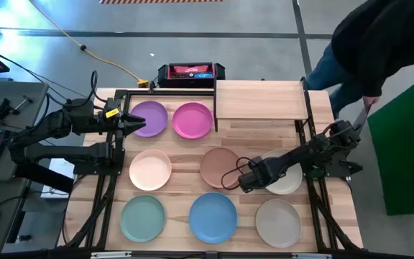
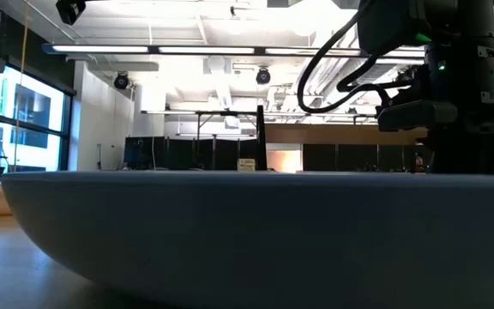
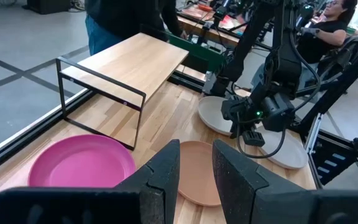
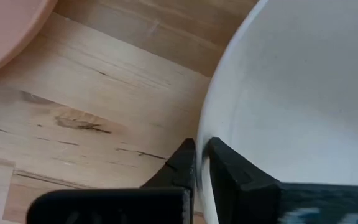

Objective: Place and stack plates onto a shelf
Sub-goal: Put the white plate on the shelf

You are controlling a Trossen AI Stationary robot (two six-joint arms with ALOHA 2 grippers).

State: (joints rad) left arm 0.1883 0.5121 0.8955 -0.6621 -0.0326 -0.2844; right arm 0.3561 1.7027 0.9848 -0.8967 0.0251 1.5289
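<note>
Eight plates are lying on the table (image 1: 322, 108), none yet on the shelf (image 1: 259, 99), which is standing bare at the far edge, right of the pink plate (image 1: 192, 119). The right gripper (image 4: 202, 163) is pinching the left rim of a white plate (image 1: 287, 181), beside the brown plate (image 1: 218, 167), one finger inside the rim and one outside. The next move, judged: the plate should be lifted level and slowly, since a thin rim pinch may let it tilt or slip; it must clear the shelf edge before being lowered. The left gripper (image 3: 194, 180) is hovering by the purple plate (image 1: 149, 117), jaws apart, holding nothing.

Hard to make out: the blue plate (image 2: 256, 232) is filling the low view, hiding the table. The arm is covering part of the white plate from above. A person (image 1: 379, 43) is standing cut off at the far right corner.
</note>
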